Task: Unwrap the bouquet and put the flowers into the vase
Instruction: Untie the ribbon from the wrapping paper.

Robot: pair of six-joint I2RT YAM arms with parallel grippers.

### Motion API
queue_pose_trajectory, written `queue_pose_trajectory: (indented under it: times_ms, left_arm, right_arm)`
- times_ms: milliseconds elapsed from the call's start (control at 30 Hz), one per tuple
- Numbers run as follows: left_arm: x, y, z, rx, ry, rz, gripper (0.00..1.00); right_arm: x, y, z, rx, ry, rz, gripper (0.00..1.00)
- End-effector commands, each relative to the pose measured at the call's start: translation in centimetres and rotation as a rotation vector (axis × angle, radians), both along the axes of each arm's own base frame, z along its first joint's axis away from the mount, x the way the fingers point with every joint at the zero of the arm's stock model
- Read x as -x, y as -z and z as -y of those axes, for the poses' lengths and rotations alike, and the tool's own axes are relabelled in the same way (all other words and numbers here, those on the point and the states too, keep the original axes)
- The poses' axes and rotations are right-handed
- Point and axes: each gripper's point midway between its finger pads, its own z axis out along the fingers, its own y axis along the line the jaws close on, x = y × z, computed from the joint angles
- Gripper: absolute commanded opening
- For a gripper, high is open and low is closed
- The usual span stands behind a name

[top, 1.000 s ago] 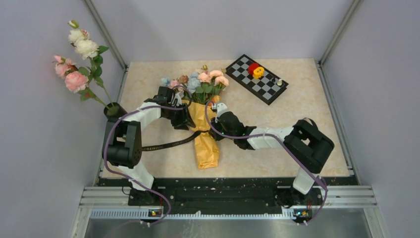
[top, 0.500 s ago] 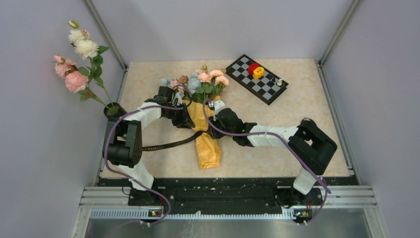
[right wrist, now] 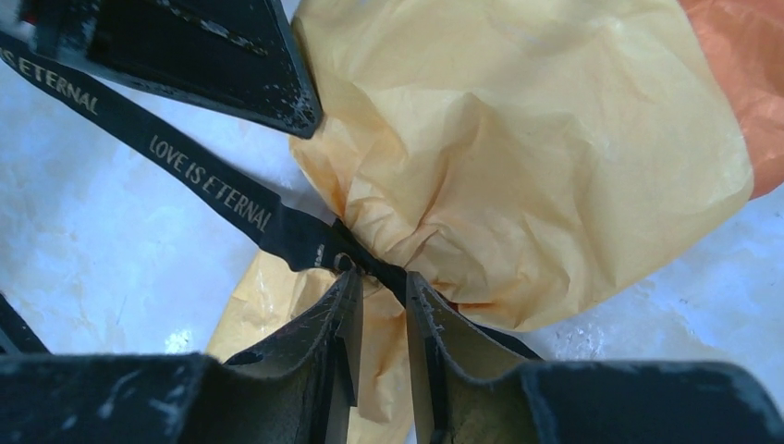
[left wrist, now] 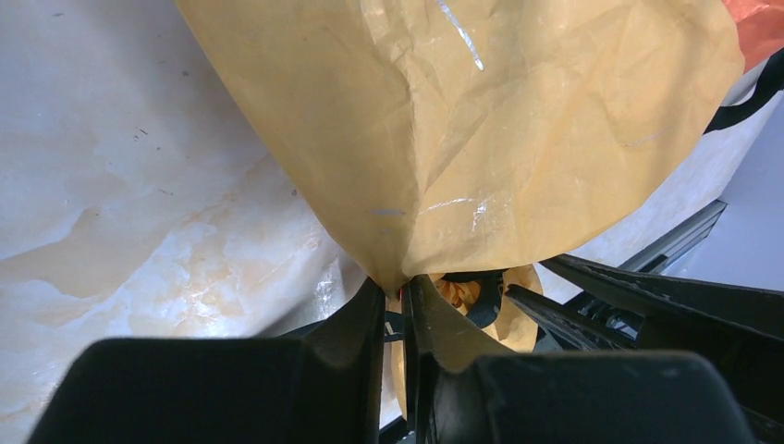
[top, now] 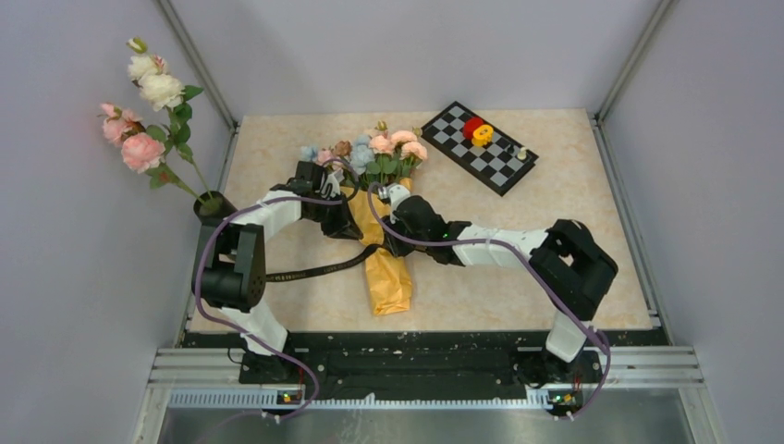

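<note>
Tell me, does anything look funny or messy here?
One end of the black ribbon trails loose across the table, away from the bouquet, which lies flat on its side. A chessboard with a red and yellow toy on it sits near the far right corner, which looks odd for a flower job.

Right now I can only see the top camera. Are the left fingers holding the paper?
Observer: Yes. The left wrist camera shows the left fingers pinching a pointed fold of the paper.
Operator: And what are the right ones doing?
Observer: The right fingers sit on either side of the ribbon, right where it meets the bunched paper. I can't tell if they're gripping it.
</note>
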Motion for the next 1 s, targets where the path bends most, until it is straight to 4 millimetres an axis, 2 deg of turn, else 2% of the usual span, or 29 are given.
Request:
queue_pose_trajectory:
  times_ms: [0, 200, 667, 767, 867, 967]
  left_arm:
    - [-0.3, 0.1, -0.1, 0.0, -0.003, 0.005, 0.14]
    - [-0.4, 0.1, -0.2, -0.001, -0.005, 0.005, 0.11]
    - [-0.4, 0.1, -0.4, -0.012, -0.008, 0.008, 0.03]
    - [-0.5, 0.0, -0.4, -0.015, -0.009, 0.011, 0.02]
    - [-0.5, 0.0, -0.5, -0.018, -0.011, 0.014, 0.01]
    - [-0.5, -0.1, -0.6, -0.018, -0.014, 0.014, 0.0]
  right_arm:
    - [-0.9, -0.7, -0.8, 0.002, -0.019, 0.022, 0.25]
    - [-0.9, -0.4, -0.7, 0.009, -0.018, 0.018, 0.15]
    - [-1.5, 0.5, -0.1, 0.068, -0.001, 0.052, 0.16]
    - [-1.5, 0.7, -0.1, 0.079, -0.003, 0.06, 0.1]
    - [-1.4, 0.7, -0.2, 0.081, -0.002, 0.063, 0.0]
    - [-1.3, 0.2, -0.3, 0.071, -0.002, 0.075, 0.0]
